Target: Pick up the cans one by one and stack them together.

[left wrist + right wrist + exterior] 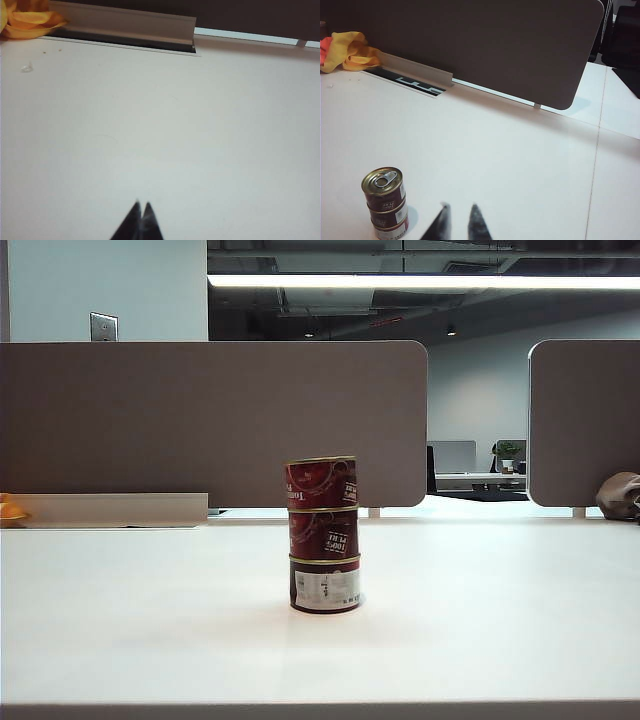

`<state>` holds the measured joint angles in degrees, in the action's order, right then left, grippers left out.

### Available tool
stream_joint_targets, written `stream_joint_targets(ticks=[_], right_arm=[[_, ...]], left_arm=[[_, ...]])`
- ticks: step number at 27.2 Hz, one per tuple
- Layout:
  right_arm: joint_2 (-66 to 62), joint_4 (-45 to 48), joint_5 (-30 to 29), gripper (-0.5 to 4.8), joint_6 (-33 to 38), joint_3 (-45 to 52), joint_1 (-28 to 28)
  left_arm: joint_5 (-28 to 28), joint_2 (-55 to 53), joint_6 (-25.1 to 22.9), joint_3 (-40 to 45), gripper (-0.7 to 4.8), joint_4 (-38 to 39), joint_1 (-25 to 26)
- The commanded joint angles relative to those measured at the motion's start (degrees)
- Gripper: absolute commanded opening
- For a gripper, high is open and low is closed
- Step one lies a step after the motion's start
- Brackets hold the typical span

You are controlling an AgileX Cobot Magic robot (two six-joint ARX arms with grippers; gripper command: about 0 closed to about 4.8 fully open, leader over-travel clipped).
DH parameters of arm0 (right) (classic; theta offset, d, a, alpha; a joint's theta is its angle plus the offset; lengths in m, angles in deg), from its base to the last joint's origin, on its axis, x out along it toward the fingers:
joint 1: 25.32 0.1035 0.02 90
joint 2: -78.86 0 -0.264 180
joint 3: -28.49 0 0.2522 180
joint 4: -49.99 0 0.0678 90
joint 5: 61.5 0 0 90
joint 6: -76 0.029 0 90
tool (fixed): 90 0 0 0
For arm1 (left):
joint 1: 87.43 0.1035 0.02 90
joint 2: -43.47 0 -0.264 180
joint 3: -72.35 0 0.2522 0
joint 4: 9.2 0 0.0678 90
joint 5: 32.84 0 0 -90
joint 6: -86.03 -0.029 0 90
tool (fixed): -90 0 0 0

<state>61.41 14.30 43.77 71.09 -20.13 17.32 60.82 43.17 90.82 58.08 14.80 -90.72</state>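
Cans [323, 534]: stacked three high on table [150, 620], rigid, smooth, likely tippy; grip sidewalls | left claw [141, 206]: closed, empty | right claw [458, 207]: slightly parted, empty, near stack

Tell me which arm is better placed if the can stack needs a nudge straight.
Right. Its wrist view shows the stack close beside the right gripper, fingers slightly apart. The left gripper is shut over bare table, with no cans in its view.

Only dark blurred tips of left gripper [141, 220] and right gripper [459, 222] visible, bodies cut off. Label text on cans [323, 535] too small to read. Orange-yellow item [27, 20] cropped, unidentifiable.
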Motion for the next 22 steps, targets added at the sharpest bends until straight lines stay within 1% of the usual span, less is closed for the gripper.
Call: stream_joint_targets(ticks=[1, 15, 18, 20, 22], right_arm=[[0.0, 0.8, 0.1, 0.54, 0.0, -0.3, 0.0], [0.0, 0.8, 0.2, 0.54, 0.0, -0.3, 0.0], [0.7, 0.7, 2.3, 0.54, 0.0, -0.3, -0.4], [2.2, 0.6, 2.4, 0.54, 0.0, -0.2, -2.3], [4.9, 0.7, -0.4, 0.54, 0.0, 0.3, -7.5]], left_arm=[[0.0, 0.0, 0.2, 0.1, -0.05, 0.2, 0.0], [0.0, 0.0, 0.2, 0.1, -0.05, 0.2, 0.0], [0.0, 0.0, 0.2, 0.1, -0.05, 0.2, 0.0], [0.0, 0.0, 0.2, 0.1, -0.05, 0.2, 0.0], [0.0, 0.0, 0.2, 0.1, -0.05, 0.2, 0.0]])
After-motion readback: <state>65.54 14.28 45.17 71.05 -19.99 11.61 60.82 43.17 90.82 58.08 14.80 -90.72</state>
